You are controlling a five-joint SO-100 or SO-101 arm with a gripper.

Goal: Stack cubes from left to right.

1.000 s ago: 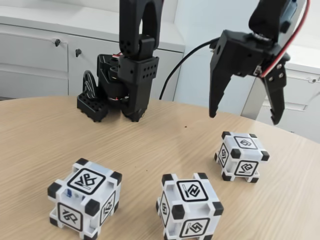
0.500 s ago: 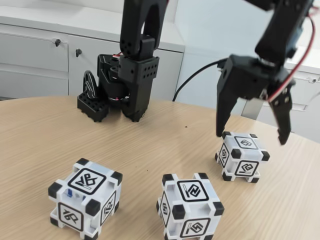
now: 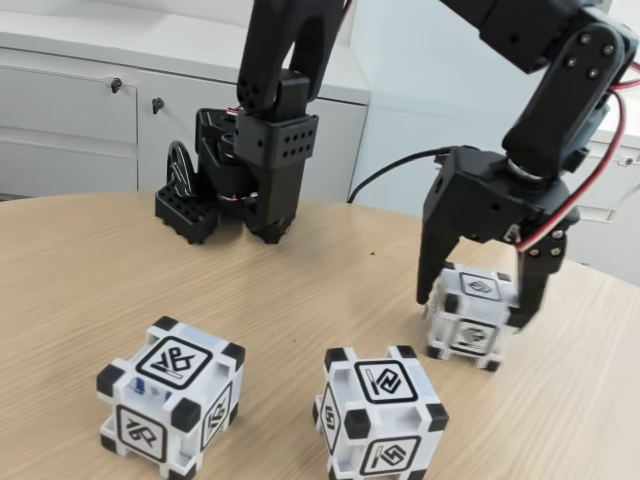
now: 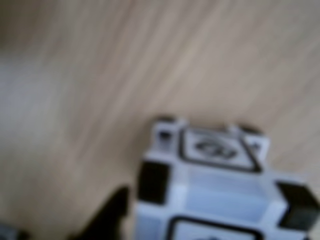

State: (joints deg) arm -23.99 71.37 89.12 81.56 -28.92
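Three white cubes with black corners stand apart in a row on the wooden table in the fixed view: a left cube (image 3: 170, 398), a middle cube (image 3: 378, 410) and a right cube (image 3: 478, 287). My black gripper (image 3: 476, 310) is down over the right cube, open, with one finger on each side of it. I cannot tell whether the fingers touch it. The cube rests on the table. The blurred wrist view has that cube (image 4: 215, 185) close up at the bottom, with a dark fingertip (image 4: 112, 215) beside its left edge.
The arm's black base (image 3: 250, 170) stands at the back of the round wooden table (image 3: 80, 290). Grey cabinets (image 3: 70, 110) run behind the table. A black cable (image 3: 385, 165) runs from behind the table's back edge up to the gripper. The table's curved edge lies behind the right cube.
The gripper has come down from above and behind the right cube until its open fingers straddle it. The left and middle cubes have not moved.
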